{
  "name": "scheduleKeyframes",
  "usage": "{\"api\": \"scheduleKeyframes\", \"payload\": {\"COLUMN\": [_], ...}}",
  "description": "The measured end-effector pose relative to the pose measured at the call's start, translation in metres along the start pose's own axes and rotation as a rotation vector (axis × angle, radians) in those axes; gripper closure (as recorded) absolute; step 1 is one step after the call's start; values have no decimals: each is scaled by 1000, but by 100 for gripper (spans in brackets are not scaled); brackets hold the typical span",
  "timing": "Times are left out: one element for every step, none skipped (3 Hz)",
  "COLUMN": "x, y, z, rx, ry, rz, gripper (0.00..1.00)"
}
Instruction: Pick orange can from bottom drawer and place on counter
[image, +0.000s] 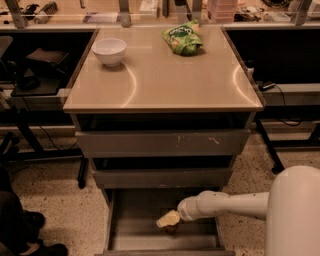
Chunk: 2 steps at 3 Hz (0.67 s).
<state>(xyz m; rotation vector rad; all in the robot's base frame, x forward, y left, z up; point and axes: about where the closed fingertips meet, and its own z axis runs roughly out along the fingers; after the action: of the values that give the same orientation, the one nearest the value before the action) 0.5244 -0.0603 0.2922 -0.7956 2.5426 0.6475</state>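
Note:
The bottom drawer (140, 235) is pulled open below two shut grey drawers. The orange can (171, 229) stands upright on its grey floor, right of the middle; only its lower part shows, as a dark brown shape. My gripper (168, 220) reaches in from the right on a white arm and sits right on top of the can, hiding the can's top. The counter (165, 75) is the glossy beige top of the cabinet above.
A white bowl (109, 51) stands at the counter's back left and a green snack bag (182, 40) at its back right. Dark desks with cables flank the cabinet. A dark shoe (30, 220) rests on the speckled floor at the lower left.

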Motion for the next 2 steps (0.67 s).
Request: {"api": "scheduleKeyframes", "payload": {"x": [18,18], "y": [8,8], "z": [37,37], "rx": [-86,-86], "ry": [29,29], "rz": [7,7], "gripper": [0,0]}}
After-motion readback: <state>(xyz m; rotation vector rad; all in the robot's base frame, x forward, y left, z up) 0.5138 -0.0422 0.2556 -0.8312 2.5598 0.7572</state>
